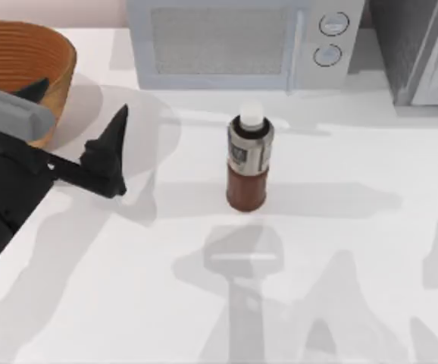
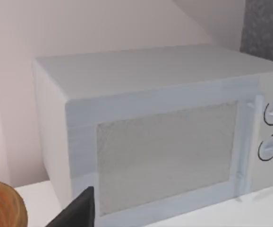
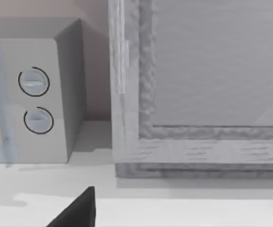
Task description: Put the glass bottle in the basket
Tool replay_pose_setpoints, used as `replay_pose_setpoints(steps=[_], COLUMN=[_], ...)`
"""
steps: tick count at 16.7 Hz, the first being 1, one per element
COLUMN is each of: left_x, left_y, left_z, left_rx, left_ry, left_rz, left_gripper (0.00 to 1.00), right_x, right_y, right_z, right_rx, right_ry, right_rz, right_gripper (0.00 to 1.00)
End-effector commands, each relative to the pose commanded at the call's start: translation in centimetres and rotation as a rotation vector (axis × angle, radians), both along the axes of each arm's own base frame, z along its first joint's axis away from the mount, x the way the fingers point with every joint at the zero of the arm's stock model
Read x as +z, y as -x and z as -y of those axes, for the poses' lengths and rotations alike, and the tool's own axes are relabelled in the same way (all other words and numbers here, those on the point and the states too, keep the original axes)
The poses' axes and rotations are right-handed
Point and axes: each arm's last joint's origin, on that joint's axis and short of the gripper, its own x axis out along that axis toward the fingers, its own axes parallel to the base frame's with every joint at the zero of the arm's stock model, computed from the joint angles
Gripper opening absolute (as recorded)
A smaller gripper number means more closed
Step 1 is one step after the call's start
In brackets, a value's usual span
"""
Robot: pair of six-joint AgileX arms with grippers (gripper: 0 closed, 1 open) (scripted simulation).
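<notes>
Basket [image 1: 22, 57] cut off at far left edge. Left gripper [image 1: 113, 155] beside it, finger spread unreadable. Glass bottle [image 1: 248, 161] upright mid-table, open room around.

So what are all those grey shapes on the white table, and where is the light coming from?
Top view: they are soft shadows on the white table; the small brown glass bottle with a white cap casts one towards the table's right, and arm-shaped ones lie along the near edge, so I'd guess several lights. Left wrist view: the white microwave is evenly lit, without glare. Right wrist view: a shadow lies beside the microwave.
</notes>
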Motion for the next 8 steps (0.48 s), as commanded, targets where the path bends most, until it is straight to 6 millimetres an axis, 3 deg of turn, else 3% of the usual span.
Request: replay_pose_setpoints(steps=[4,8], left_x=[-4.4,-9.3], left_y=[-3.4,-4.5], left_z=[4.2,7.6], left_rx=[-0.146,-0.266], left_ry=[-0.015,-0.024], left_rz=[-0.027,-0.035], left_gripper=[1.00,1.00], right_x=[0.0,0.0], right_y=[0.0,0.0], right_z=[0.0,0.0], right_rx=[0.000,0.000], right_ry=[0.000,0.000], right_rz=[0.000,0.000], right_gripper=[1.00,1.00])
